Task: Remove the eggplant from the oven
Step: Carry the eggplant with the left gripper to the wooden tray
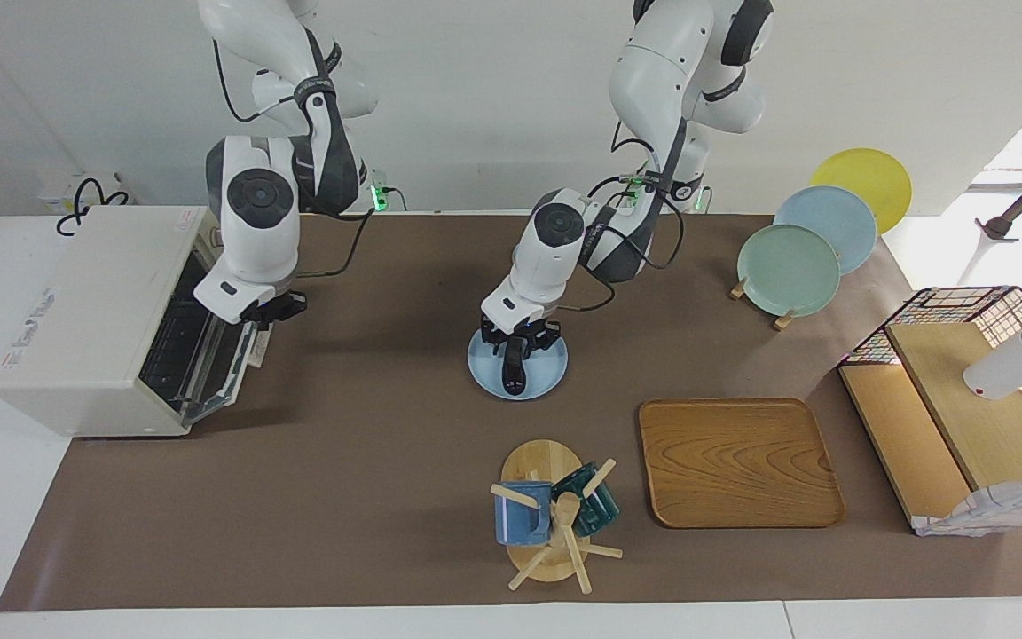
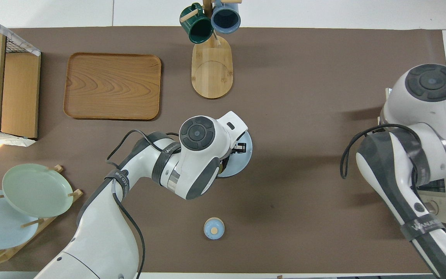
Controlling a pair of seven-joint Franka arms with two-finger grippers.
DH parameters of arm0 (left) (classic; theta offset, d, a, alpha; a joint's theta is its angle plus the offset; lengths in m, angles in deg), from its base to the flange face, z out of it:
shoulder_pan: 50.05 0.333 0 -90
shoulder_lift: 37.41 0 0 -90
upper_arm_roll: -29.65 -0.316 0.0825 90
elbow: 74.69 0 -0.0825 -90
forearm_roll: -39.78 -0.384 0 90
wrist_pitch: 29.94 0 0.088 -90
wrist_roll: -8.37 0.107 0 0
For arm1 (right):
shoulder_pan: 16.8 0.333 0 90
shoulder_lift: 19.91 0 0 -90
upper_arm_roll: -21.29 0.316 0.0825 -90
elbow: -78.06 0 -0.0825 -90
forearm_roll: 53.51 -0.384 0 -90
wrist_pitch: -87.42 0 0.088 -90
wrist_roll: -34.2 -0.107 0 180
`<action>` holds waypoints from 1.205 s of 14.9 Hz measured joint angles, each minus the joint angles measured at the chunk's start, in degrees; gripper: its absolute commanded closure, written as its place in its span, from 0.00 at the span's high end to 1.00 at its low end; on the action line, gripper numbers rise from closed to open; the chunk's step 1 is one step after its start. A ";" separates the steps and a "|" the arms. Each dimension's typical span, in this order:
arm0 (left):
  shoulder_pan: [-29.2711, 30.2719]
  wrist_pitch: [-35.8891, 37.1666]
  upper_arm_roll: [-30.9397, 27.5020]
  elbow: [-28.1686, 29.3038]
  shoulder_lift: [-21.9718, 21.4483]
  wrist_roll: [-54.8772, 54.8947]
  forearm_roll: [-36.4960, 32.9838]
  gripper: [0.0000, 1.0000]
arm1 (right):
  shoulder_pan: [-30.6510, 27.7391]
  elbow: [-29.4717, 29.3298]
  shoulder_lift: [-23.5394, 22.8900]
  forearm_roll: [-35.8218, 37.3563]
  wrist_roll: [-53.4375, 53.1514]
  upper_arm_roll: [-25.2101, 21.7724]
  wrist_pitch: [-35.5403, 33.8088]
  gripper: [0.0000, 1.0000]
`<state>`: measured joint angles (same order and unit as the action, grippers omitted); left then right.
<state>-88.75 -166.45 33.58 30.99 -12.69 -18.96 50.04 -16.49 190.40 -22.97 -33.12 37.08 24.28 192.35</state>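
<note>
Eggplant on plate, mid-table; oven at right arm's end; tray toward left arm's end.

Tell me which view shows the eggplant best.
The facing view: the slim, dark purple eggplant lies on the light blue plate under the left gripper. In the overhead view, the left arm hides it.

— What covers the worktop?
— A brown mat.
— And what stands on it?
— The oven at the right arm's end. A light blue plate mid-worktop. Farther from the robots, a wooden tray and a mug stand beside it. A plate rack and wire-and-wood rack at the left arm's end.
— Anything nearer the robots?
— A small blue lid.
</note>
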 measured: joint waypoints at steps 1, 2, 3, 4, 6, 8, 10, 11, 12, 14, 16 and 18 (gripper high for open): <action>0.01 -0.04 -0.15 -0.10 -0.01 0.00 0.00 0.00 | -1.54 -0.32 0.81 0.00 1.84 -0.07 -0.40 0.00; 0.03 -0.06 -0.35 -0.29 -0.01 0.00 0.00 0.00 | -3.02 -0.60 1.43 0.01 3.71 -0.28 -0.57 0.00; 0.07 -0.08 -0.56 -0.48 -0.05 0.00 0.00 0.00 | -4.33 -0.86 1.83 0.01 5.45 -0.54 -0.59 0.02; 0.18 -0.07 -0.87 -0.69 -0.21 0.00 0.00 0.00 | -5.60 -1.09 2.03 0.01 7.08 -0.77 -0.59 0.04; 1.55 1.42 -1.56 -2.00 -1.16 0.00 0.00 0.00 | -7.43 -1.36 2.05 -0.51 9.35 -1.20 -1.19 0.14; 4.73 7.42 -1.86 -5.17 -3.01 0.16 0.00 0.00 | -7.74 -2.76 2.70 -5.36 9.77 -1.56 -4.82 0.23; 8.54 14.59 -2.01 -9.35 -4.65 1.40 0.00 0.00 | -7.40 -6.51 4.48 -9.70 9.85 -1.14 -9.82 0.38; 10.40 17.30 -2.07 -11.14 -5.07 2.34 -0.01 0.00 | -7.24 -8.45 5.43 -10.73 9.85 -0.69 -11.58 0.73; 12.16 18.95 -2.13 -12.48 -5.17 3.21 -0.04 0.00 | -7.14 -9.89 6.22 -11.59 9.85 -0.31 -12.76 1.00; 15.74 19.86 -2.22 -13.50 -5.05 5.25 -0.21 0.00 | -7.12 -10.85 6.96 -14.98 9.85 -0.14 -13.45 1.00; 19.55 19.88 -2.28 -13.53 -4.70 8.72 -0.79 0.00 | -7.13 -10.92 6.77 -16.76 9.84 -0.16 -13.62 1.00; 23.81 19.89 -2.34 -13.53 -4.06 13.20 -1.98 0.00 | -6.99 -11.61 6.44 -17.02 9.70 -0.15 -14.80 1.00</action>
<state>-64.94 -146.56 31.24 17.46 -16.75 -5.77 48.06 -23.48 178.80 -16.53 -50.14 46.77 24.14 177.55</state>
